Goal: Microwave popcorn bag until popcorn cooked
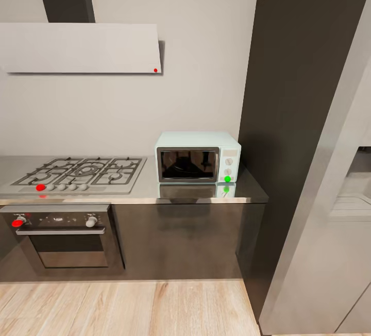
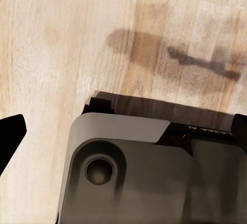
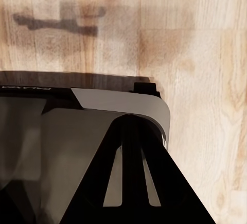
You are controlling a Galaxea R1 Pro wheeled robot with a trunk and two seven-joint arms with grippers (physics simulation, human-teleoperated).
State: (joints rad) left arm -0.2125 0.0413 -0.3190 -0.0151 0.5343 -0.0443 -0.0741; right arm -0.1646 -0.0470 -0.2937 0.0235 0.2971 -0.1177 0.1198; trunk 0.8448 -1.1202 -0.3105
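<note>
- On the bench (image 1: 149,191), against the pale wall: one microwave (image 1: 198,156), pale mint-blue, boxy, with a dark glass door in a grey frame, door closed, and a white panel at the right side carrying two knobs and a green dot low down.
- Standing at the bench's right end, just beside one tall dark cabinet (image 1: 299,119); mirrored faintly in the glossy grey surface in front.
- Left of the microwave: one gas hob (image 1: 77,172) with grey grates, a row of knobs along its front edge, one red dot at the leftmost.
- Below the hob: one dark built-in oven (image 1: 64,238), two knobs, one marked red.
- Above: one pale range hood (image 1: 80,47) with a small red dot at its lower right corner.
- Underfoot: light wooden floor (image 1: 123,307).
- In the left wrist view: grey robot body over wood planks, a dark tip of the left end effector (image 2: 11,134) at the edge; open or closed, cannot tell.
- In the right wrist view: dark fingers of the right end effector (image 3: 131,183) close together over the grey body, floor beyond; exact state not clear.
</note>
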